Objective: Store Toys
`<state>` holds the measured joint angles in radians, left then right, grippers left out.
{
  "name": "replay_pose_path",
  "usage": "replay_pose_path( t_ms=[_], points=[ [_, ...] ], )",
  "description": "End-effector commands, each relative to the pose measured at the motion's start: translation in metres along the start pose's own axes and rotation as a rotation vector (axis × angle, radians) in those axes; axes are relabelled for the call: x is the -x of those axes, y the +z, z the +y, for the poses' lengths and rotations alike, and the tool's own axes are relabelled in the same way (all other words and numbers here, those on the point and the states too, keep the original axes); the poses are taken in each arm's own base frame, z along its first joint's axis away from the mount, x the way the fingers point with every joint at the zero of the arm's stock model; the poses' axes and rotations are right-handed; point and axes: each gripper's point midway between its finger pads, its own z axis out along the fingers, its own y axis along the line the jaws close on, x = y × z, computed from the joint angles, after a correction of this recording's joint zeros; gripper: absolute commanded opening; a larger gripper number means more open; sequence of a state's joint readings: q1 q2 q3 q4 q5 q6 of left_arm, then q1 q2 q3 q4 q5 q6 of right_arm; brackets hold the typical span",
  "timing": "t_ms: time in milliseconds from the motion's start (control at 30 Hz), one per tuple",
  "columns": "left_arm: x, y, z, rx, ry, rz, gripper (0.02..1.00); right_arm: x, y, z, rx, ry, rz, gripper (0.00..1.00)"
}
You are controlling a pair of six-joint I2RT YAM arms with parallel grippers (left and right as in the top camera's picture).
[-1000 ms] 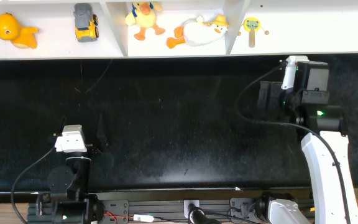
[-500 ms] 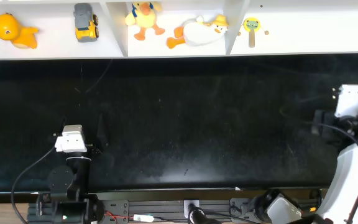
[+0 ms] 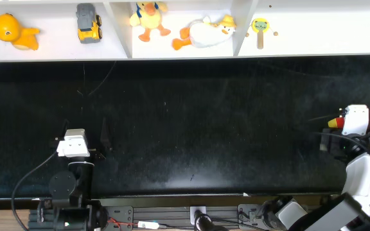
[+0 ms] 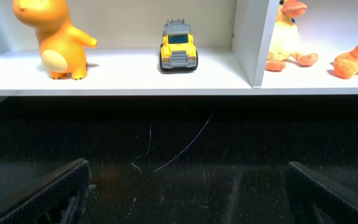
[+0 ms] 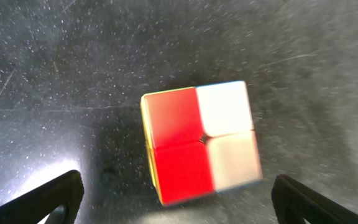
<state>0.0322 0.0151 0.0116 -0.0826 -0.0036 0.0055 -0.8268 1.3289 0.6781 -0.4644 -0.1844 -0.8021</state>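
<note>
A small puzzle cube (image 5: pixel 197 144) with red and white tiles lies on the black table (image 3: pixel 191 122). My right gripper (image 5: pixel 178 208) hangs open just above it, one finger on each side and neither touching. From above, a red and yellow corner of the cube (image 3: pixel 333 121) peeks out beside the right arm at the table's right edge. My left gripper (image 4: pixel 185 202) is open and holds nothing. It sits low at the front left and faces the shelf.
A white shelf (image 3: pixel 185 52) runs along the back. It holds an orange toy (image 3: pixel 15 30), a yellow truck (image 3: pixel 88 24), a yellow plush duck (image 3: pixel 149 17), a white plush duck (image 3: pixel 204 32) and a green rattle (image 3: pixel 260 29). White dividers separate its compartments.
The right arm has swung from near the shelf at the back right to the table's right edge and come down over the cube. The left arm has not moved.
</note>
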Motion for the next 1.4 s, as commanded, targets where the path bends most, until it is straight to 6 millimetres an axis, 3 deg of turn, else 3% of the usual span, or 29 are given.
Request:
replay_pose_path(
  t_ms=[33,200,500,667,767,933,1200,1267,1400],
  points=[
    [0.001,0.0,-0.003,-0.016,-0.007,-0.007,0.998,0.001,0.012,0.003,0.03,0.0,-0.027,0.985],
    [0.001,0.0,-0.003,-0.016,-0.007,-0.007,0.998,0.005,0.019,-0.003,0.014,-0.005,-0.045,0.958],
    [0.001,0.0,-0.003,-0.016,-0.007,-0.007,0.998,0.001,0.026,-0.006,0.007,-0.003,-0.026,0.577],
    [0.001,0.0,-0.003,-0.016,-0.007,-0.007,0.998,0.004,0.024,-0.005,0.003,-0.008,-0.033,0.503],
    [0.001,0.0,-0.003,-0.016,-0.007,-0.007,0.998,0.015,0.017,-0.005,-0.011,0.007,-0.064,0.507],
    [0.001,0.0,-0.003,-0.016,-0.007,-0.007,0.998,0.056,-0.002,-0.004,-0.029,0.062,-0.16,0.518],
    [0.001,0.0,-0.003,-0.016,-0.007,-0.007,0.998,0.149,-0.034,-0.006,-0.019,0.109,-0.326,0.522],
    [0.001,0.0,-0.003,-0.016,-0.007,-0.007,0.998,0.18,-0.035,-0.007,-0.003,0.11,-0.361,0.52],
    [0.001,0.0,-0.003,-0.016,-0.007,-0.007,1.0,0.216,-0.023,-0.003,0.028,0.102,-0.372,0.511]
  ],
)
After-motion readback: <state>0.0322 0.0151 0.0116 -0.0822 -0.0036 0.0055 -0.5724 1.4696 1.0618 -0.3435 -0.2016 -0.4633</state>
